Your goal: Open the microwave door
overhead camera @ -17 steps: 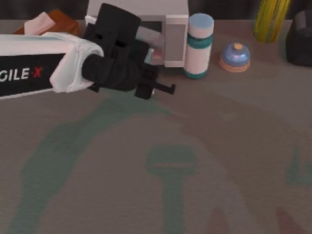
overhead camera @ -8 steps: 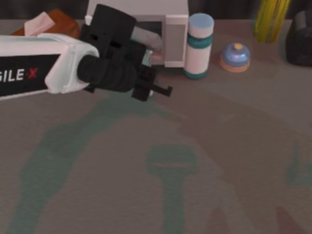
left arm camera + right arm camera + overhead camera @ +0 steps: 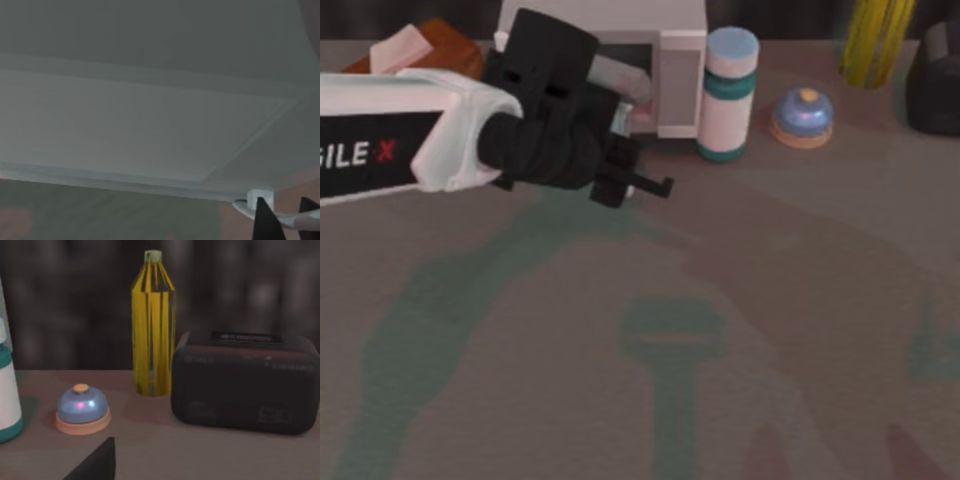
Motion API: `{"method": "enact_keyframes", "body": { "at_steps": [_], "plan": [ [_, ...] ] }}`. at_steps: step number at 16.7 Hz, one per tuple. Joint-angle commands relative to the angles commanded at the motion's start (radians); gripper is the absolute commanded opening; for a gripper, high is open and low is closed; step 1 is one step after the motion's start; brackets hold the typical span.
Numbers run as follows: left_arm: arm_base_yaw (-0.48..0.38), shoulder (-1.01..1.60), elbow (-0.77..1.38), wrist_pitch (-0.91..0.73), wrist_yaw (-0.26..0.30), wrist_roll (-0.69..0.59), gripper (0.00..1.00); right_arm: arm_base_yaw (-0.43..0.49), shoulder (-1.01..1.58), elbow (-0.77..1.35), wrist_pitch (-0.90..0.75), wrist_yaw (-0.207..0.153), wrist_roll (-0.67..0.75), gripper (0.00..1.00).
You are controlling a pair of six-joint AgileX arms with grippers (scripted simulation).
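The microwave is located at the far edge of the table, left of centre, with its narrow control panel on the right side. The microwave door is seen swung partly outward, its grey window filling the left wrist view. The left gripper is positioned just in front of the microwave, at the door's lower edge; whether it is clenched on the door cannot be told. A brown tissue box is noted left of the microwave. A white-and-teal canister, a bell, a yellow bottle and a dark box are noted to its right. The right gripper is seen only at the bottom of the right wrist view.
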Motion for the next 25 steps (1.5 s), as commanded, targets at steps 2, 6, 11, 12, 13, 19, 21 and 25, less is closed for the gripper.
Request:
{"method": "enact_keyframes", "body": {
  "at_steps": [2,6,11,12,13,19,21,25],
  "plan": [
    [0.000,0.000,0.000,0.000,0.000,0.000,0.00,0.000,0.000,0.000,0.000,0.000,0.000,1.00],
    [0.000,0.000,0.000,0.000,0.000,0.000,0.00,0.000,0.000,0.000,0.000,0.000,0.000,1.00],
    [0.000,0.000,0.000,0.000,0.000,0.000,0.00,0.000,0.000,0.000,0.000,0.000,0.000,1.00],
    [-0.009,0.001,0.002,-0.001,0.008,-0.006,0.00,0.000,0.000,0.000,0.000,0.000,0.000,1.00],
    [-0.007,0.000,0.000,-0.001,0.010,-0.003,0.00,0.000,0.000,0.000,0.000,0.000,0.000,1.00],
    [0.019,-0.023,-0.027,0.003,0.046,0.051,0.00,0.000,0.000,0.000,0.000,0.000,0.000,1.00],
    [0.025,-0.026,-0.034,0.003,0.054,0.063,0.00,0.000,0.000,0.000,0.000,0.000,0.000,1.00],
    [0.025,-0.026,-0.034,0.003,0.054,0.063,0.00,0.000,0.000,0.000,0.000,0.000,0.000,1.00]
  ]
}}
